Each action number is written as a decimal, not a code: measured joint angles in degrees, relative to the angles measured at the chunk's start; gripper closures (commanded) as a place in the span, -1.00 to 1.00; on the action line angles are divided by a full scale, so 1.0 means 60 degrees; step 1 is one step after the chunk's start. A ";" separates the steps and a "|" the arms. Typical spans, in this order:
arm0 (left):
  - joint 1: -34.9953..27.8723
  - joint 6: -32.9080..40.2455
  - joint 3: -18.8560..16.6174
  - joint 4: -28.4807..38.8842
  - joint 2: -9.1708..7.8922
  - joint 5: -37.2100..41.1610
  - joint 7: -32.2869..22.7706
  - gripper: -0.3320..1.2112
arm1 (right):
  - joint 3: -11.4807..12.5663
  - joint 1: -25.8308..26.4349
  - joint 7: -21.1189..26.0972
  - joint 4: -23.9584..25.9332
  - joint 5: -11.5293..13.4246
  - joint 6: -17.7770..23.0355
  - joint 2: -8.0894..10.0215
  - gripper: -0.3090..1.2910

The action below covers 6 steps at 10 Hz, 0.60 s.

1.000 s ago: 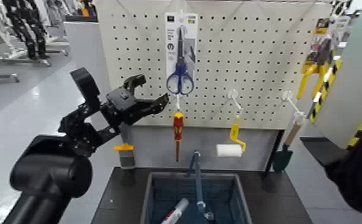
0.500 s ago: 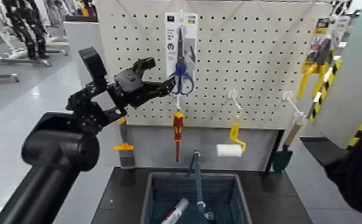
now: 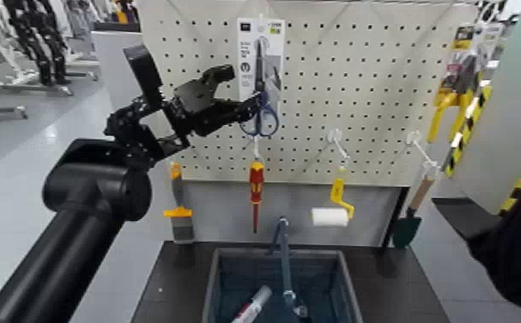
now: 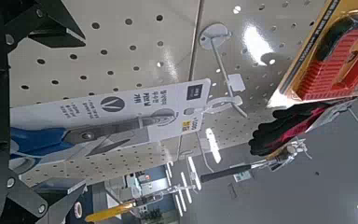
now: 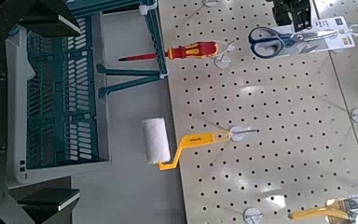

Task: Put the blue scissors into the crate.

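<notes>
The blue scissors [image 3: 261, 94] hang on their white card from a pegboard hook, handles down. My left gripper [image 3: 238, 91] is raised to the card's left edge and is open, one finger above and one by the blue handles. In the left wrist view the scissors [image 4: 103, 131] lie between the spread fingers [image 4: 39, 23], with no grip on them. The crate [image 3: 219, 288] stands on the dark table below, its handle up. My right gripper [image 5: 39, 107] hangs open, well back from the board, facing the crate [image 5: 56, 112] and the scissors [image 5: 278, 39].
Under the scissors hang a red-and-yellow screwdriver [image 3: 256, 191], a yellow-handled paint roller [image 3: 332, 210], a scraper [image 3: 178, 215] and a green trowel [image 3: 407, 225]. Yellow-and-black tools [image 3: 452, 90] hang at the far right. A white tube [image 3: 253, 303] lies in the crate.
My left arm has risen and swung right. The open gripper went from below and left of the card to its left edge, by the scissors' handles.
</notes>
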<state>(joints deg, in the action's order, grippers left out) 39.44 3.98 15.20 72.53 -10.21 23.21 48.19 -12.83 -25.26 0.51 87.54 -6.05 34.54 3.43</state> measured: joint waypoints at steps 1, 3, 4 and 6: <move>0.0120 0.0005 0.0053 -0.0068 0.0003 0.0005 0.0060 -0.23 | 0.0000 0.0004 -0.0013 0.0000 -0.0001 0.0000 -0.0002 -0.50; 0.0246 -0.0086 0.0110 -0.0136 0.0014 0.0026 0.0234 0.77 | 0.0000 0.0007 -0.0028 0.0000 -0.0002 0.0000 -0.0015 -0.50; 0.0294 -0.0243 0.0130 -0.0134 0.0017 0.0029 0.0301 0.93 | 0.0000 0.0007 -0.0028 0.0000 -0.0002 0.0000 -0.0016 -0.50; 0.0323 -0.0420 0.0127 -0.0075 0.0018 -0.0002 0.0272 0.95 | 0.0000 0.0007 -0.0028 0.0000 -0.0002 0.0000 -0.0011 -0.50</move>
<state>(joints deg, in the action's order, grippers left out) 41.38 1.46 15.96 72.08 -10.11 23.20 49.83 -12.83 -25.22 0.35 87.54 -6.07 34.54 3.37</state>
